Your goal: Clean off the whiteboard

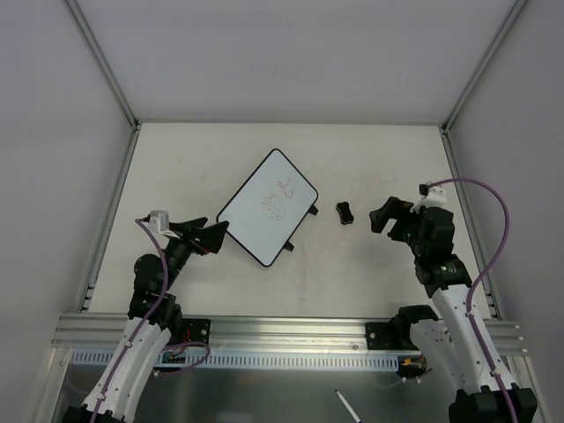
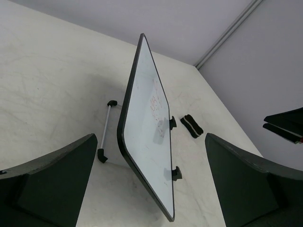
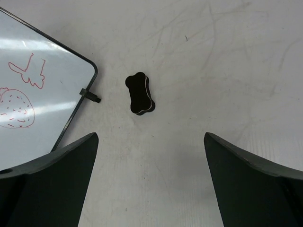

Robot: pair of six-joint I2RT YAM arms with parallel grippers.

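While the whiteboard [image 1: 267, 207] sits mid-table with red scribbles on it, we see the eraser [image 1: 345, 212] just right of it. Our left gripper [image 1: 223, 236] and right gripper [image 1: 378, 216] both gape wide, holding nothing.

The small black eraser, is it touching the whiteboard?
Apart. The right wrist view shows a strip of bare table between the eraser and the whiteboard, even its side tab.

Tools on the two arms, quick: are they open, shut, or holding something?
Left tool: open, holding nothing.
Right tool: open, holding nothing.
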